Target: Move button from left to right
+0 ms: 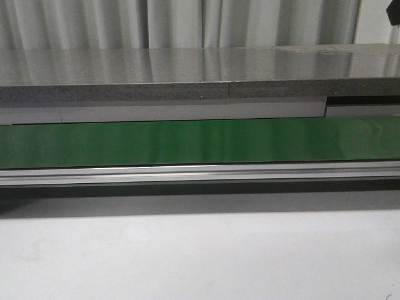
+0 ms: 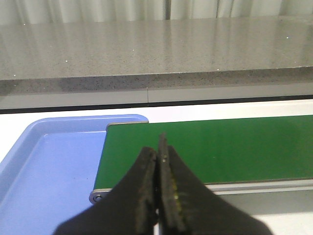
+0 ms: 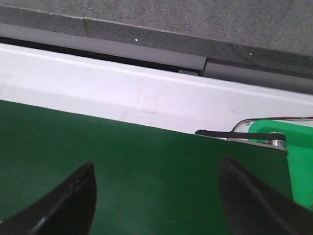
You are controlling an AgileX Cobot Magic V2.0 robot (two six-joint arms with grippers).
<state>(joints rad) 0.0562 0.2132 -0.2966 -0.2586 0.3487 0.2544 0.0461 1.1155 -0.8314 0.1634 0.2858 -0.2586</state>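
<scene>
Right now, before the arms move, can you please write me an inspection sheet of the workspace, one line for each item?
Surface: green belt runs left to right, bare in all three views; white table in front of it.
Job's things: button, nothing seen in any view.
Clutter: nothing seen on the belt.
Grippers: left gripper shut, holding nothing, above the belt's left end; right gripper open, above the belt near its right end.
Cables: thin wires by the belt's right end.
Surroundings: blue tray at the belt's left end; green bin at the right end; grey counter and curtain behind.
</scene>
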